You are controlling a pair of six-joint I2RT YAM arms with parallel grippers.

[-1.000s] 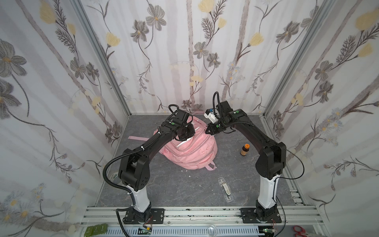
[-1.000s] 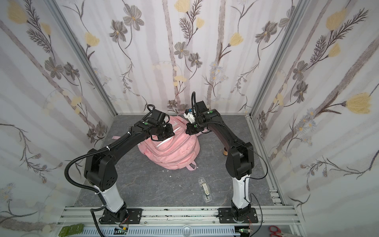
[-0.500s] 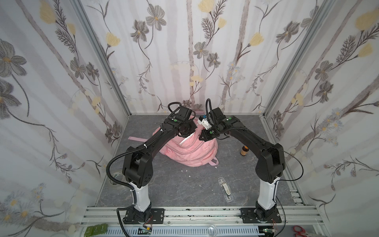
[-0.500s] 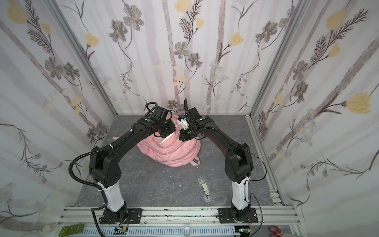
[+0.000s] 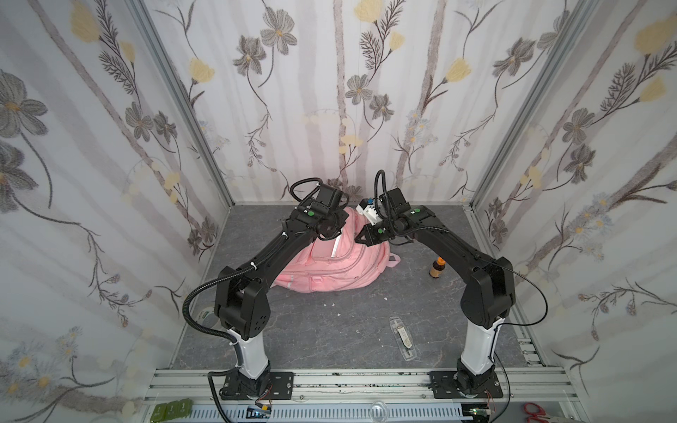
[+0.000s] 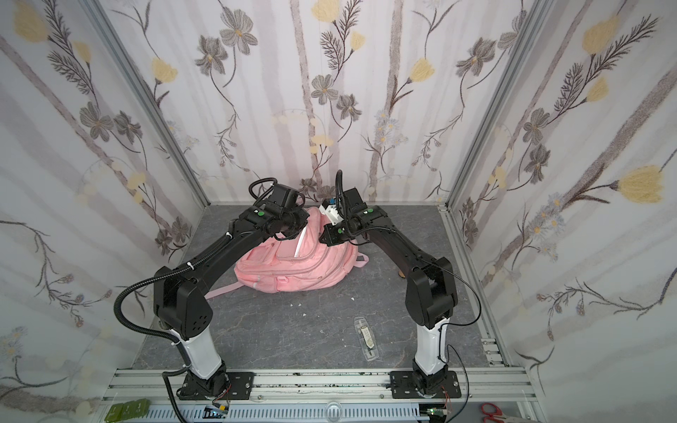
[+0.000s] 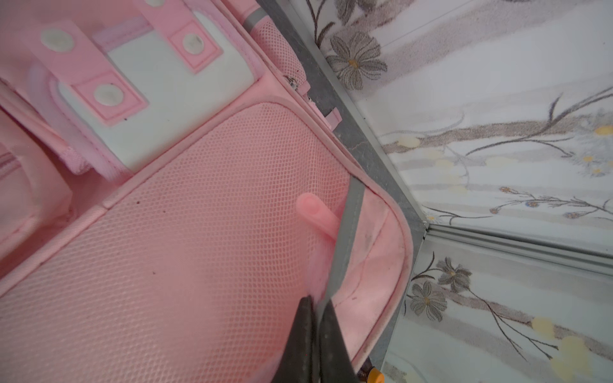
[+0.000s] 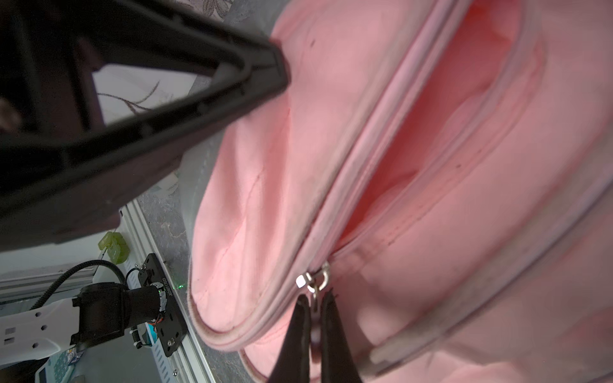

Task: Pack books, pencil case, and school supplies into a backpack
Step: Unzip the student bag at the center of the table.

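Your right jaws are clamped on the zip pull (image 8: 314, 280); your left jaws pinch the grey trim (image 7: 348, 228) of the backpack (image 5: 329, 267).
Under them the zip gapes partly open. Well off toward the arm bases, the clear case (image 5: 403, 338) lies unpacked on the worktop (image 5: 329, 329). Books and pencil case are out of sight, perhaps inside.

Pink backpack (image 5: 329, 273) with pink mesh panel (image 7: 199, 232) and grey trim (image 7: 350, 225); black-and-white arms (image 5: 450, 252); mottled dark-grey floor (image 5: 329, 329); white walls (image 5: 329, 91) patterned with grey and yellow flowers on grey stems; brown bottle (image 5: 436, 270), orange cap.
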